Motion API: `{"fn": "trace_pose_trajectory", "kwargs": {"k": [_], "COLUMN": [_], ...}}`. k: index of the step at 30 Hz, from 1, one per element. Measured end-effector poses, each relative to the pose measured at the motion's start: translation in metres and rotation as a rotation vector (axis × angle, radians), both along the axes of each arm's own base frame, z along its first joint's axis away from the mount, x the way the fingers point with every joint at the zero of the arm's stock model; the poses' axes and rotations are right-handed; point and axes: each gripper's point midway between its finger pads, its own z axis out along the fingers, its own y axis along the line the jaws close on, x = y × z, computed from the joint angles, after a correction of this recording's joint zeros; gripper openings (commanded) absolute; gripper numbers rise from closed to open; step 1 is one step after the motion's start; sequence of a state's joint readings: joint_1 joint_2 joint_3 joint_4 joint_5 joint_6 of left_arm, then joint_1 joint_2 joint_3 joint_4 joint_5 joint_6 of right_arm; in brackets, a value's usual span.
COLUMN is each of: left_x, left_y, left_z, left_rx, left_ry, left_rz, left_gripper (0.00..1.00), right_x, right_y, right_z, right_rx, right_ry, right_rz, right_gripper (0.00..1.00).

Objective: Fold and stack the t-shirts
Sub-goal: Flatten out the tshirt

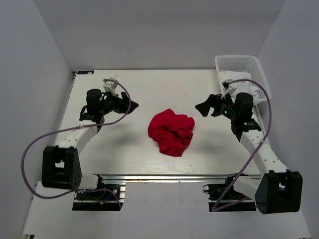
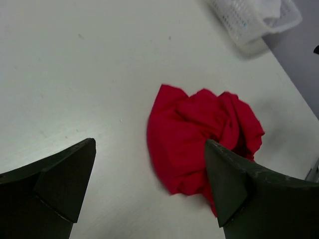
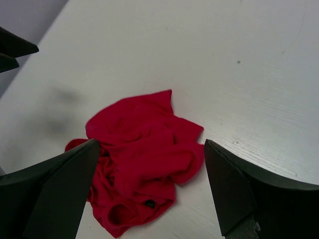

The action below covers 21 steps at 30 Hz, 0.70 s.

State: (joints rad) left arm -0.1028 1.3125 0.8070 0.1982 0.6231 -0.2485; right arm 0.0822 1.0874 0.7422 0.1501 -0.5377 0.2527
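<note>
One t-shirt seen: plain bright red, thin soft fabric, no print visible. State: unfolded, crumpled into a loose, roughly rounded heap with many creases and overlapping folds; sleeves and hem cannot be told apart. Position: on the desk, about mid-surface, shifted slightly toward 6 o'clock in the top view. Heap outline: a narrower lobe points to 6 o'clock, a fuller bulge sits toward 2–3 o'clock. Right wrist view shows a rounded opening at the near edge, sleeve or neck undetermined, with a small dark spot just beside it. Nothing touches the fabric.
</note>
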Motion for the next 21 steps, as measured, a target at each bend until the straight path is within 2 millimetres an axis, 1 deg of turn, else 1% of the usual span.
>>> {"fn": "trace_pose_trajectory", "kwargs": {"k": [1,2,3,5,6,8,10,12,14,17,18,19,21], "left_x": [0.001,0.001,-0.001,-0.009,-0.014,-0.025,-0.041,-0.058,-0.075,-0.092,-0.095,-0.096,-0.099], "left_y": [-0.005,-0.007,-0.013,-0.025,-0.032,-0.049,-0.069,-0.089,-0.105,-0.119,-0.122,-0.123,-0.125], "left_z": [-0.016,-0.028,-0.047,-0.070,-0.077,-0.085,-0.089,-0.093,-0.098,-0.105,-0.106,-0.108,-0.113], "left_rx": [0.002,0.007,0.016,0.034,0.043,0.060,0.084,0.106,0.128,0.163,0.172,0.183,0.208], "left_ry": [0.051,0.085,0.142,0.214,0.234,0.258,0.272,0.284,0.301,0.323,0.326,0.328,0.341], "left_rz": [-0.020,-0.029,-0.049,-0.084,-0.107,-0.158,-0.215,-0.277,-0.329,-0.364,-0.366,-0.361,-0.345], "left_gripper": [1.00,1.00,1.00,1.00,1.00,1.00,1.00,0.96,0.93,0.92,0.90,0.85,0.80], "right_x": [0.002,0.004,0.006,0.008,0.008,0.004,-0.004,-0.012,-0.018,-0.028,-0.031,-0.036,-0.044], "right_y": [0.006,0.012,0.019,0.029,0.032,0.035,0.033,0.032,0.034,0.044,0.046,0.049,0.054], "right_z": [-0.008,-0.017,-0.027,-0.047,-0.057,-0.076,-0.093,-0.103,-0.107,-0.108,-0.108,-0.109,-0.110], "right_rx": [-0.018,-0.044,-0.070,-0.130,-0.157,-0.213,-0.268,-0.310,-0.331,-0.343,-0.344,-0.346,-0.347], "right_ry": [0.027,0.058,0.096,0.163,0.196,0.254,0.311,0.349,0.365,0.362,0.359,0.355,0.353], "right_rz": [0.004,0.008,0.013,0.007,0.000,-0.024,-0.051,-0.063,-0.055,-0.022,-0.011,0.004,0.030], "right_gripper": [0.90,0.90,0.90,0.90,0.90,0.90,0.90,0.90,0.90,0.90,0.90,0.90,0.89]}}
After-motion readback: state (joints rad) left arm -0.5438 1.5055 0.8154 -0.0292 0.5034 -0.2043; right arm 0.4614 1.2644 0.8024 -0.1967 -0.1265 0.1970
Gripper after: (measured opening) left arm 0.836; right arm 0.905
